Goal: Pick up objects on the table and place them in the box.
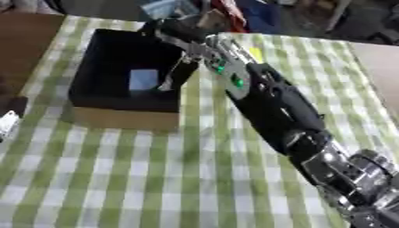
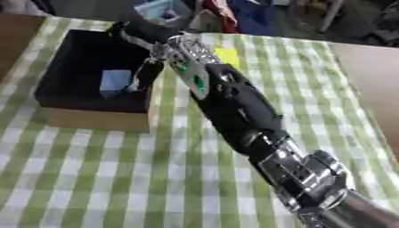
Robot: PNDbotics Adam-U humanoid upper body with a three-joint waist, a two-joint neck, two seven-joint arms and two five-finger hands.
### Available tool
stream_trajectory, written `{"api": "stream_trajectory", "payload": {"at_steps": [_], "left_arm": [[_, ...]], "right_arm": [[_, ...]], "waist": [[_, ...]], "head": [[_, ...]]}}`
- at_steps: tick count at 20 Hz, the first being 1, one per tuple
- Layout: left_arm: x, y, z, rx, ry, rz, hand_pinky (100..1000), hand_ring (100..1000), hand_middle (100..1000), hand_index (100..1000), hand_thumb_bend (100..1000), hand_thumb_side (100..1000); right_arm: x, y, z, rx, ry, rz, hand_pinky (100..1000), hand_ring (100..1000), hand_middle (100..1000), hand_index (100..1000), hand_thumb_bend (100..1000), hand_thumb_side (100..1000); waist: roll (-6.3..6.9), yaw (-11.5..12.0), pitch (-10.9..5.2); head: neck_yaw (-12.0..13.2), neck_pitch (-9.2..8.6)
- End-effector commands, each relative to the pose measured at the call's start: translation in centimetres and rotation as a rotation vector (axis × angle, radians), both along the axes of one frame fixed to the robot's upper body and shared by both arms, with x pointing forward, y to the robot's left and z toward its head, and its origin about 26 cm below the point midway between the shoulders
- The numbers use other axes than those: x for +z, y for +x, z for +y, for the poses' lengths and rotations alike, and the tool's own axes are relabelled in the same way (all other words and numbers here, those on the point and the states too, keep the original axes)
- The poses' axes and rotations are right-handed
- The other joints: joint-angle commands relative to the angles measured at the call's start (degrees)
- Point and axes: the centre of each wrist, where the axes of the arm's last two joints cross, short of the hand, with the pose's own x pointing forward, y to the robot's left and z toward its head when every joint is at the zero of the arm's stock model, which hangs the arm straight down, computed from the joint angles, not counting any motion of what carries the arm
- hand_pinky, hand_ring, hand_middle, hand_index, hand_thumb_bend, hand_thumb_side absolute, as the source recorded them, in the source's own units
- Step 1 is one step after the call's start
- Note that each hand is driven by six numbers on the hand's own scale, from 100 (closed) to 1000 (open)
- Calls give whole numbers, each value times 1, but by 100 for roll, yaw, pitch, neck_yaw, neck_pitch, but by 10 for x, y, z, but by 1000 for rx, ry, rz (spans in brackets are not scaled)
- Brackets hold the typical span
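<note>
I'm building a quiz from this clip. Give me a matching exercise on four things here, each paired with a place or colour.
Things:
1. box
2. blue item
3. yellow item
4. right hand

Descriptions:
A. lying inside the box
B. over the box's far right corner
C. black inside, tan outside
D. on the cloth beside the arm

Pairs: 1-C, 2-A, 3-D, 4-B
</note>
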Motion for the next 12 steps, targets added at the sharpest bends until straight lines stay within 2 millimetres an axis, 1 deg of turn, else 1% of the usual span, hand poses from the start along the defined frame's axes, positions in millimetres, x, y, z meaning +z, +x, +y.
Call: {"api": "stream_trajectory", "payload": {"at_steps": [1, 5, 7, 10, 12], "left_arm": [[8, -2, 6, 14, 20, -24, 699, 568, 568, 725, 365, 100], [9, -2, 8, 25, 25, -27, 699, 567, 568, 725, 365, 100], [10, -3, 9, 28, 28, -30, 699, 567, 568, 725, 365, 100], [10, -3, 9, 30, 31, -33, 699, 567, 568, 724, 365, 100], [11, -3, 9, 30, 33, -36, 699, 567, 567, 725, 366, 100]], "right_arm": [[36, -2, -28, -54, 43, -76, 777, 792, 776, 887, 688, 221], [43, 0, -70, -139, 31, -35, 808, 831, 811, 903, 686, 200], [41, 2, -91, -188, 1, 18, 831, 853, 829, 912, 687, 187], [38, 3, -121, -268, -34, 76, 841, 862, 836, 912, 683, 176], [33, 4, -137, -315, -50, 100, 843, 862, 833, 912, 661, 226]], "waist": [[57, -48, -122], [52, -158, -104], [48, -194, -84], [49, -212, -45], [52, -205, -17]], "head": [[32, -28], [84, -102], [78, -142], [30, -179], [-4, -203]]}}
